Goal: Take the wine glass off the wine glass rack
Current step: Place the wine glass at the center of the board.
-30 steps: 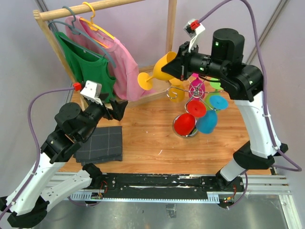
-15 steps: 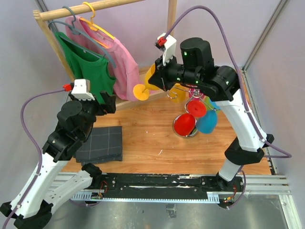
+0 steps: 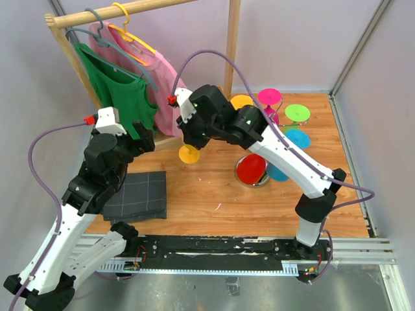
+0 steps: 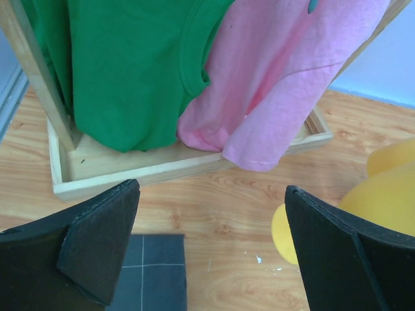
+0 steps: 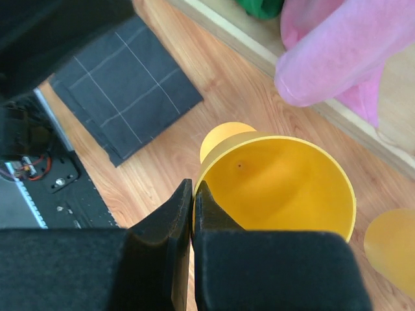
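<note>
A yellow wine glass (image 5: 279,188) hangs upright over the wooden table, and my right gripper (image 5: 194,188) is shut on its rim. From above only its round foot (image 3: 189,154) shows below the right wrist, well left of the chrome wine glass rack (image 3: 258,184). That rack still carries a red (image 3: 250,167), a cyan (image 3: 297,138), a green (image 3: 297,113), a magenta (image 3: 270,97) and an orange glass. My left gripper (image 4: 211,189) stands open and empty just left of the yellow glass (image 4: 382,194).
A wooden clothes rack (image 3: 130,8) with a green shirt (image 3: 123,97) and a pink shirt (image 3: 165,84) stands at the back left, its tray base (image 4: 162,165) close ahead. A dark folded cloth (image 3: 136,194) lies at the front left.
My right arm has swung left from the rack with the yellow glass and brought it down beside the clothes rack. The left arm has turned slightly toward it.
</note>
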Robot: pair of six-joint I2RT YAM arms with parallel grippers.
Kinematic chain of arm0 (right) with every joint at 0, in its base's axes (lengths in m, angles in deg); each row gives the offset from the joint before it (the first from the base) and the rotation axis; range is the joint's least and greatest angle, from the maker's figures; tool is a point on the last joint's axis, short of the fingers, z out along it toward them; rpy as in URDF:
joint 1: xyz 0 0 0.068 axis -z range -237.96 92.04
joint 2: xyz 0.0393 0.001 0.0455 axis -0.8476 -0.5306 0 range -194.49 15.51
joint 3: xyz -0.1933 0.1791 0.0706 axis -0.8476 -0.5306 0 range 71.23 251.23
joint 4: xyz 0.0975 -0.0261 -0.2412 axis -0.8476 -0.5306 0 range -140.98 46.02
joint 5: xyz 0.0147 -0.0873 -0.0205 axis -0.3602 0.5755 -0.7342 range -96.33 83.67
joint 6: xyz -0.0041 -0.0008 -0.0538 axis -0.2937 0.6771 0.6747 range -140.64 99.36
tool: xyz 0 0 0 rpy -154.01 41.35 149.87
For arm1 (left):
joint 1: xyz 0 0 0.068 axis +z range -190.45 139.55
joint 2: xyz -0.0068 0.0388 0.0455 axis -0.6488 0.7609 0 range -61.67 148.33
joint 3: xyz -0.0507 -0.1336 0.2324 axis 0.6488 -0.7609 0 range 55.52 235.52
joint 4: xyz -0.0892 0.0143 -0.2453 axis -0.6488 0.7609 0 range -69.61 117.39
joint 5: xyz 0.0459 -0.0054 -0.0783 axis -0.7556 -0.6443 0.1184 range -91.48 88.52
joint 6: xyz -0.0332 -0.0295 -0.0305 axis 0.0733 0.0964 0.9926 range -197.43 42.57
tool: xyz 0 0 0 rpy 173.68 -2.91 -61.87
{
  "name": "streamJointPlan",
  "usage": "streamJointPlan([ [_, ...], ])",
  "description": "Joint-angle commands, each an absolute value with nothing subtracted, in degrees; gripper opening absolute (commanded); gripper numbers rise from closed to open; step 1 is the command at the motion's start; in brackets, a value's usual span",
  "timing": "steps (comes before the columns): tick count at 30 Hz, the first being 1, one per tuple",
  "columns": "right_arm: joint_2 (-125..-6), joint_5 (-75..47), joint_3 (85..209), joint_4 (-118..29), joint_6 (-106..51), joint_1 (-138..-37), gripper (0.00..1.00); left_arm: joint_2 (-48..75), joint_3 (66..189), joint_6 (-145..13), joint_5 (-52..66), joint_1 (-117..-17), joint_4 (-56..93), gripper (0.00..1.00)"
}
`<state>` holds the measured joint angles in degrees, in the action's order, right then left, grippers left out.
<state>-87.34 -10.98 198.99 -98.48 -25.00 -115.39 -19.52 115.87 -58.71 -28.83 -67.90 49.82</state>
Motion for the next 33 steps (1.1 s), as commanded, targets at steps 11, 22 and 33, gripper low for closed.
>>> streamJointPlan([
  [11,-91.63,-3.96,192.17,-87.04,-24.6,-117.05,0.01,-19.05,118.0,-56.99,-29.49,-67.35,48.88,0.99],
  [22,-94.12,-2.9,187.1,-83.87,-26.28,-117.73,0.01,-18.91,119.01,-57.23,-32.62,-67.22,48.64,0.99],
  [33,-96.96,-4.4,182.16,-80.94,-29.45,-117.58,0.01,-18.61,121.71,-57.78,-33.76,-67.0,48.1,0.99],
])
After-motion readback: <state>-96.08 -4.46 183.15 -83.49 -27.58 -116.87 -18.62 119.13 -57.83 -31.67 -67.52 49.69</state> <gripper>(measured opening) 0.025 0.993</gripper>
